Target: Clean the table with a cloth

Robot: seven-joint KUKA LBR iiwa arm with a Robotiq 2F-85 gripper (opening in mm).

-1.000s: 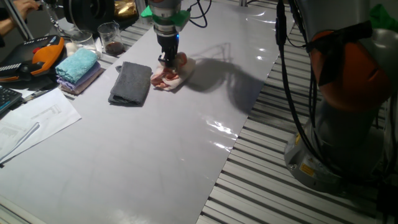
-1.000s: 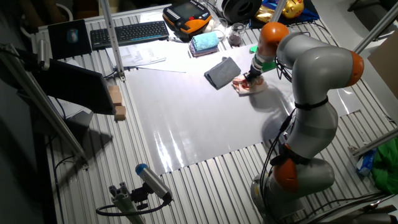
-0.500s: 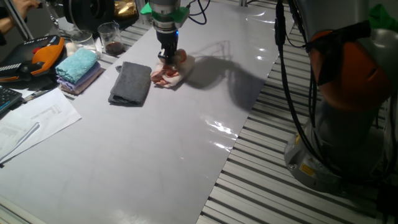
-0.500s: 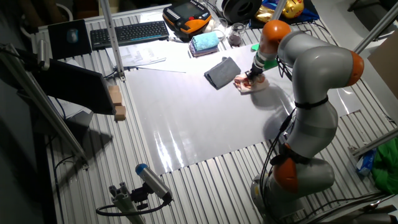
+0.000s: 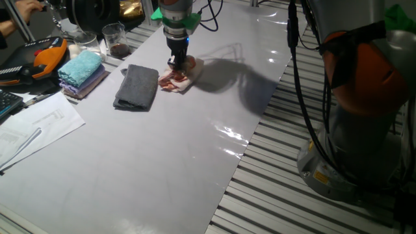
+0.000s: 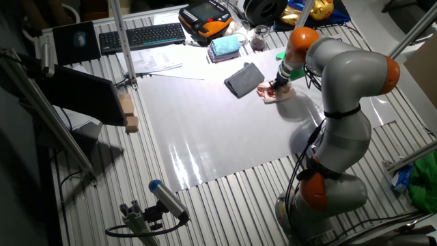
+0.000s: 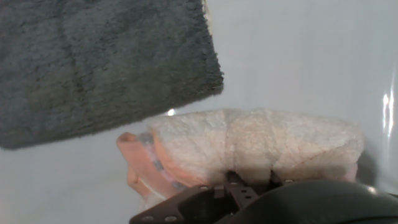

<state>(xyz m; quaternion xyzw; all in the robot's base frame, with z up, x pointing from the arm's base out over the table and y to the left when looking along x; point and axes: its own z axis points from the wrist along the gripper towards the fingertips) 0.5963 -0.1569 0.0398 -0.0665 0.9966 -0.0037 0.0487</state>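
Observation:
The pale pink and peach cloth lies bunched on the glossy grey-white sheet on the table, near its far side. My gripper points straight down onto the cloth and is shut on a pinched fold of it. In the other fixed view the gripper sits on the cloth over the table. In the hand view the cloth puckers where it meets my fingertips at the bottom edge, resting on the table.
A dark grey cloth lies just left of the pink one, almost touching it. A teal-blue towel, glasses and papers sit further left. The slatted metal tabletop borders the grey-white sheet's right edge.
My gripper has shifted slightly on the table with the cloth held in it; the cloth's shape has changed a little. The dark grey cloth has not moved.

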